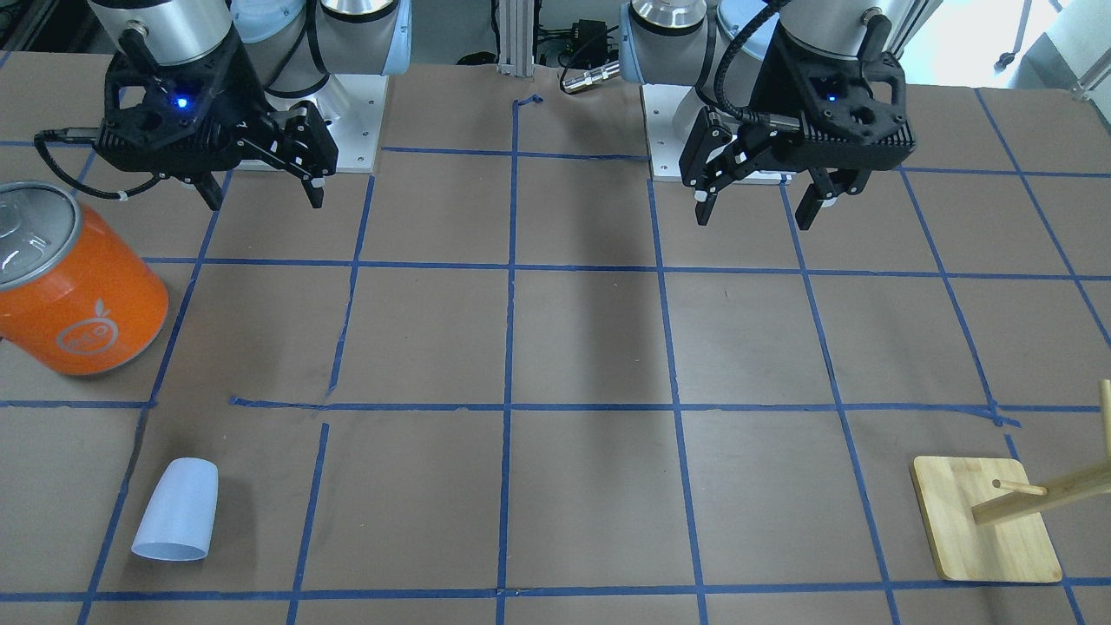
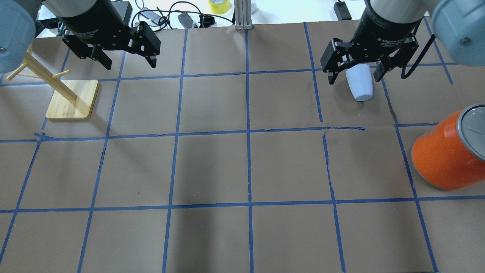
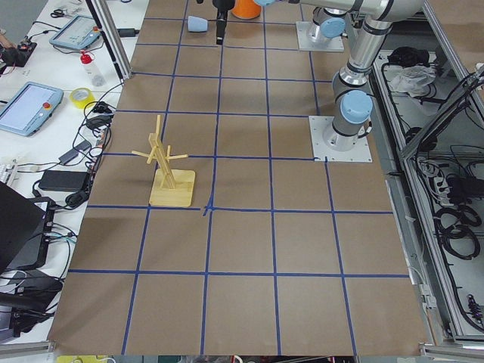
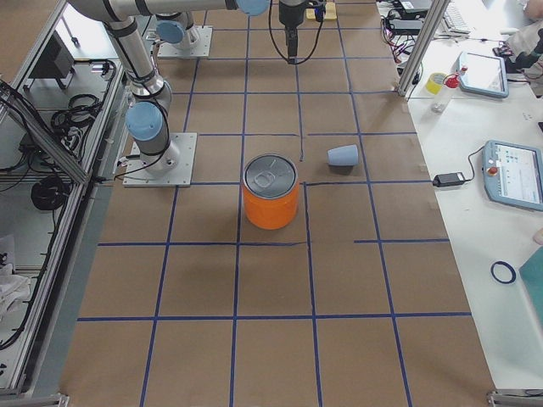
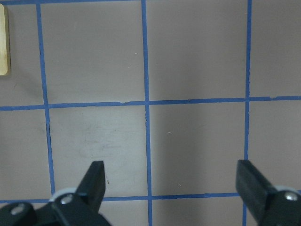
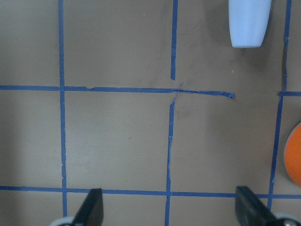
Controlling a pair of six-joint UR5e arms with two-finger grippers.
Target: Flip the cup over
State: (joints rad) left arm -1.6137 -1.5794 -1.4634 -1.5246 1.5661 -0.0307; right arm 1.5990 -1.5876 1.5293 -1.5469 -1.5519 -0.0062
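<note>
The small pale blue smooth cup (image 1: 176, 509) is lying on its side, I think, on the brown table with blue tape lines (image 1: 590, 347), far out on the robot's right, near the big orange can with the silver lid (image 1: 82, 295). Nothing is touching it, so the job is only starting: the right black two-finger gripper (image 1: 265, 201) and the left black gripper (image 1: 753, 219) are both hanging up high, fingers spread wide, holding nothing. Next, the right gripper is probably needing to go out and down, squeeze the cup's sides gently and turn it over.
</note>
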